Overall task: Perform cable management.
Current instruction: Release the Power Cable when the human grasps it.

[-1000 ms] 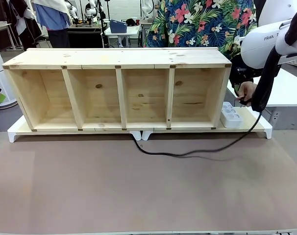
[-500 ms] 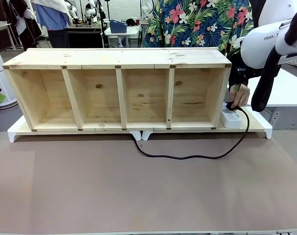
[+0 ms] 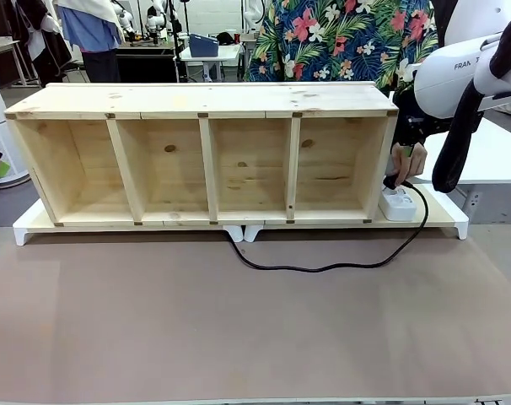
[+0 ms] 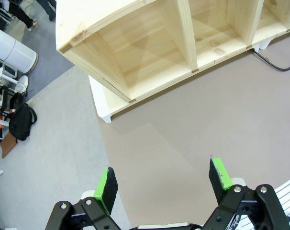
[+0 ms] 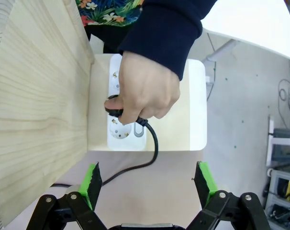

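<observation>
Right gripper is hovering wide open over a hand plugging the cable; limp and light, it is probably best gripped mid-span.

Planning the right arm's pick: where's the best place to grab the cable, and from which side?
Probably the slack run of the cable lying flat on the mat, taken from above with the fingers straddling it. The plug end is under the person's hand at the power strip, so stay clear there.
</observation>
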Robot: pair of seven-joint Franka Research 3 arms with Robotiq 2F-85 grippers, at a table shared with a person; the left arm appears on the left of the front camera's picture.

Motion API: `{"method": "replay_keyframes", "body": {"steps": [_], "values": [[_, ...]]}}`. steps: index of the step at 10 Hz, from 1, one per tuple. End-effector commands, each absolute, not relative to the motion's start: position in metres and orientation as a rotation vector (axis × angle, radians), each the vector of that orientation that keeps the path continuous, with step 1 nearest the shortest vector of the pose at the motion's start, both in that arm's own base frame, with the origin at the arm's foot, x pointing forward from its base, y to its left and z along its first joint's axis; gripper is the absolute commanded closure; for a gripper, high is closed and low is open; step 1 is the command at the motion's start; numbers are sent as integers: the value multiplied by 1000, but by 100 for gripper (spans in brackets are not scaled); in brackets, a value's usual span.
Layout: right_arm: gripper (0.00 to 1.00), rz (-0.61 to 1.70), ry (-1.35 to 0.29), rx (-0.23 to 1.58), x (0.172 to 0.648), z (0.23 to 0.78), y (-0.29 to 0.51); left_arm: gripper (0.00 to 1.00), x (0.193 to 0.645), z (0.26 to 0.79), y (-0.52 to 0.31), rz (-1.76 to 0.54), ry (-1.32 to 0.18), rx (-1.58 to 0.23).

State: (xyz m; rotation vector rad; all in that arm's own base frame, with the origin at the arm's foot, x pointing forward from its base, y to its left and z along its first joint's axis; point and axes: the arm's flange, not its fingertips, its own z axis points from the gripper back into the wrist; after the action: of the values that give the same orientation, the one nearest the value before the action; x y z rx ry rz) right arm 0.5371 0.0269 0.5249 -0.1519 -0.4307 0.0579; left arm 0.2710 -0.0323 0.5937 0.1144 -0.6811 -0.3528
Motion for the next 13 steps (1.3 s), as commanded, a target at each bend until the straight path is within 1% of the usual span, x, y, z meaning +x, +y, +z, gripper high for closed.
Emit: {"method": "replay_keyframes", "body": {"steps": [1, 13], "values": [[0, 58, -429, -151, 537, 524, 27, 0, 271, 594, -32, -352, -689, 116], [0, 58, -429, -151, 537, 524, 27, 0, 271, 594, -32, -352, -689, 116]]}}
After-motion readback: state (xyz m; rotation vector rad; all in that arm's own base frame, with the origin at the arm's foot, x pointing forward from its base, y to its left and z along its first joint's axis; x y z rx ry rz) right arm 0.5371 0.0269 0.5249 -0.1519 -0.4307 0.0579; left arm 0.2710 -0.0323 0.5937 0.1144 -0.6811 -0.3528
